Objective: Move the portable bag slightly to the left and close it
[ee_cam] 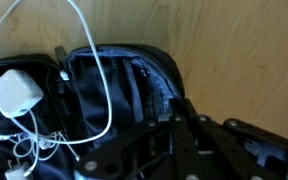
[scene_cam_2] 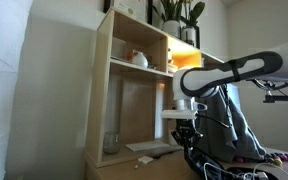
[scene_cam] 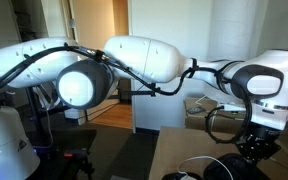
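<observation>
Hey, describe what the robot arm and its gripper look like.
The arm is glossy white, built of rounded, bulbous shells with round joint caps and dark bands at the joints. Black cables run along its outside. The gripper is a black, angular linkage. No markings are legible.

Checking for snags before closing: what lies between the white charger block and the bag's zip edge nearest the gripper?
Wrist view: a white cord loops across the open portable bag's dark interior between charger block and zip edge.

Warm light is glowing in an upper compartment of the tall pale wooden shelf unit [scene_cam_2: 134, 110]; the wrist view is looking dim and blurred.
</observation>
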`<move>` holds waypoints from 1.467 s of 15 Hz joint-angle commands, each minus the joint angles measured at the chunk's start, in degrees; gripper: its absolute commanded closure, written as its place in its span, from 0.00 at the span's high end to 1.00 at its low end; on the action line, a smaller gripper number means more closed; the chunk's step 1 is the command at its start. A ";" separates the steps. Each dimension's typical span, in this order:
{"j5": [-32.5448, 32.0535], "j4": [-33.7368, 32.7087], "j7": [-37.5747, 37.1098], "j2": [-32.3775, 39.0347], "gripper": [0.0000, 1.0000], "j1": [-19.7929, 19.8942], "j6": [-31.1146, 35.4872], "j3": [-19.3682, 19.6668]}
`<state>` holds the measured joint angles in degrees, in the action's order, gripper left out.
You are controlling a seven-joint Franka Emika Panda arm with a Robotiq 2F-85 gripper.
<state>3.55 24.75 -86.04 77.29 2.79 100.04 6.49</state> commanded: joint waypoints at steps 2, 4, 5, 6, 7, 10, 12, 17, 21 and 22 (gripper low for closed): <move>-0.20 0.84 -1.83 -1.61 0.02 -1.11 0.05 0.34; -0.23 0.72 -1.33 -1.55 0.02 -1.29 0.70 0.31; -0.22 0.59 -1.49 -1.44 0.02 -1.41 1.27 0.33; -0.15 0.90 -0.30 -1.67 0.02 -1.44 0.68 0.06; -0.29 0.96 -0.34 -1.65 0.02 -1.64 0.60 0.18; -0.11 0.98 0.20 -1.69 0.01 -1.89 0.20 -0.04; -0.25 1.04 0.58 -1.74 0.01 -2.07 -0.06 0.05; -0.48 1.55 0.69 -2.25 0.01 -2.49 -1.98 0.19; -0.19 -0.18 0.30 -0.14 0.02 -2.21 -1.97 0.02; -0.20 -0.17 0.30 -0.09 0.05 -2.27 -2.16 0.02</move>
<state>3.35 24.58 -85.74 77.20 0.52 97.88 6.50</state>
